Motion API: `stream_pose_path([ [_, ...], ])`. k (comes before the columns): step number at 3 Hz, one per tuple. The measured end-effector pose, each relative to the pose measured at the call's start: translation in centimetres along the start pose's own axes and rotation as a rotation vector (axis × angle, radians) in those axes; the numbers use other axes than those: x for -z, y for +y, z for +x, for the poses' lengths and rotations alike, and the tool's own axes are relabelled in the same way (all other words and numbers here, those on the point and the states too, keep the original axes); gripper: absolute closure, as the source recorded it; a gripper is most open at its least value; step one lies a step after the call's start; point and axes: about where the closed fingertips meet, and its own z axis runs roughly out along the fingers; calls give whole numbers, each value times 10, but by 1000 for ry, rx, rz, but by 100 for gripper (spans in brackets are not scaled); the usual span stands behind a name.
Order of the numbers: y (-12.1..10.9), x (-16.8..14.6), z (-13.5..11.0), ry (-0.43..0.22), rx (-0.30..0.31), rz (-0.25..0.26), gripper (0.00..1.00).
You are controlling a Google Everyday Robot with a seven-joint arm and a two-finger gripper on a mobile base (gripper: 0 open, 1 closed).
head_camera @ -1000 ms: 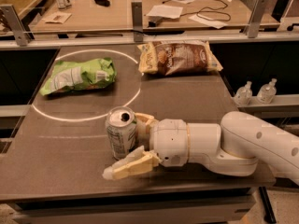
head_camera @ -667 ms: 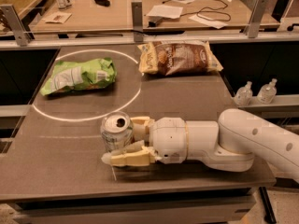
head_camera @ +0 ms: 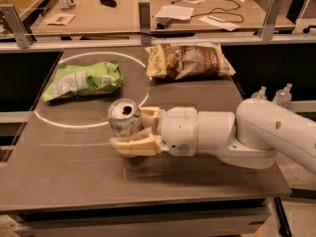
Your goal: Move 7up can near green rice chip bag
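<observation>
The gripper (head_camera: 130,128) was closed around the upright 7up can (head_camera: 123,116) at the middle of the bench (head_camera: 74,191). The green rice chip bag (head_camera: 84,79) lay at 10 o'clock; carrying the can there slowly and level, without touching the bag, seemed best.

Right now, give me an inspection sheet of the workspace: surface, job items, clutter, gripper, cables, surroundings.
Surface: dark table with a white circle marked on it.
Job's things: 7up can upright, top opened, at the circle's near edge; green rice chip bag lying inside the circle, apart from the can.
Clutter: brown chip bag near the table's far edge.
Gripper: gripper mid-table, closed around the 7up can.
Cables: black cable on the far desk.
Surroundings: far desk with papers; two plastic bottles right of the table.
</observation>
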Motion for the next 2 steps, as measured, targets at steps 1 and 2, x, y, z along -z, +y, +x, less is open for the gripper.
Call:
stream_pose_path([
  [1, -27, -8, -10, -6, -33, 122, 100],
  [2, -49, -23, -13, -22, -73, 238, 100],
])
